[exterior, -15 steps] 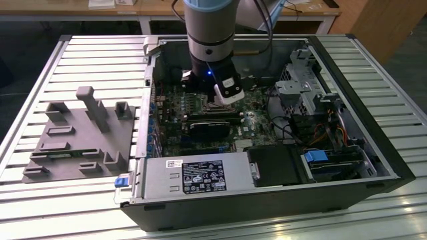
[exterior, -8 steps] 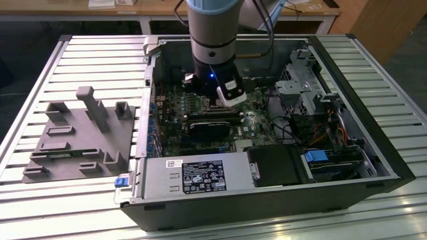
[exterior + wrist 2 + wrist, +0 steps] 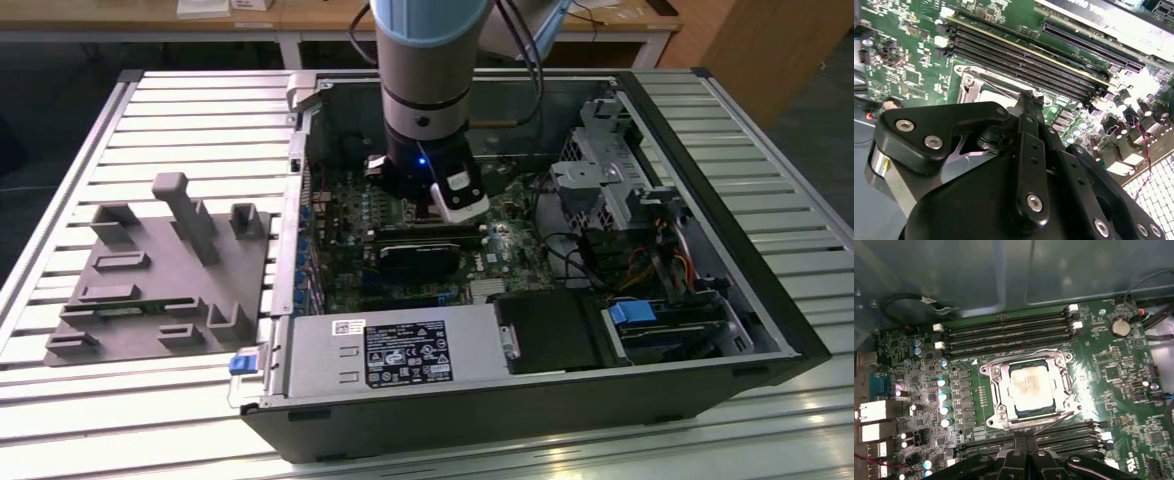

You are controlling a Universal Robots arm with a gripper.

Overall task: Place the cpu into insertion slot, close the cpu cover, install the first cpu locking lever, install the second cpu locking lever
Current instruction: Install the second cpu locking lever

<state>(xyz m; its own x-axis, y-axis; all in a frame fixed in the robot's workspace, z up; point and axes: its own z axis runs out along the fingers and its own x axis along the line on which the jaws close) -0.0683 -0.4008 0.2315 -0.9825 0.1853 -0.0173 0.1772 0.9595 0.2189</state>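
At the exterior view's left I see a grey fixture block (image 3: 167,270) lying on the slatted table (image 3: 107,390), just beside the open computer case (image 3: 534,400); inside the case lie the green motherboard (image 3: 350,215), a silver power supply (image 3: 387,352) along the near wall and a drive cage (image 3: 607,175) toward the exterior view's right; my arm (image 3: 424,90) reaches down into the middle of it.

In the first wrist view the insertion slot (image 3: 988,371) sits at mid-frame between two banks of memory slots (image 3: 1009,332); the cpu (image 3: 1029,389) already lies flat in it, a dull silver square with a smudged top; the cpu cover (image 3: 1064,371) frames it, lying down over the chip's edges; a thin locking lever (image 3: 1054,423) runs slantwise off the socket's lower edge.

The gripper (image 3: 1026,445) hangs just beside that lower edge, fingers pressed together, pinching nothing.
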